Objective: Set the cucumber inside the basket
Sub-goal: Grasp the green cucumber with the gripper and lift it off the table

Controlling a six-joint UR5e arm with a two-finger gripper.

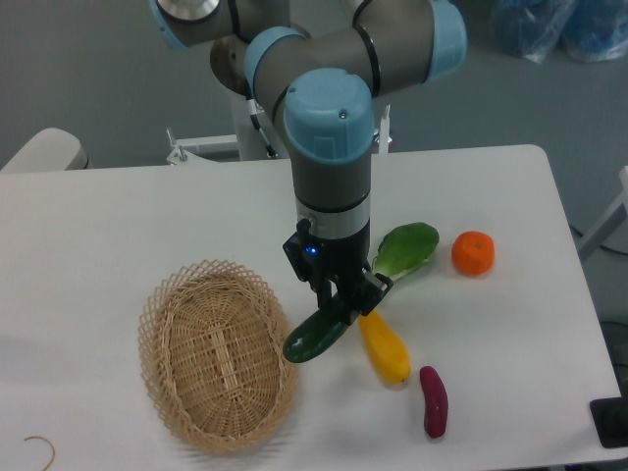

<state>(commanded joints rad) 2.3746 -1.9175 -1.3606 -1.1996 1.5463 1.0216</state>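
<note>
White table (grey floor behind).

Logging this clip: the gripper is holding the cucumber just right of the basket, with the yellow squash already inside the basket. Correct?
Not quite. The fixed camera shows the yellow squash on the table, not in the basket. The gripper does hold the cucumber just right of it.
</note>
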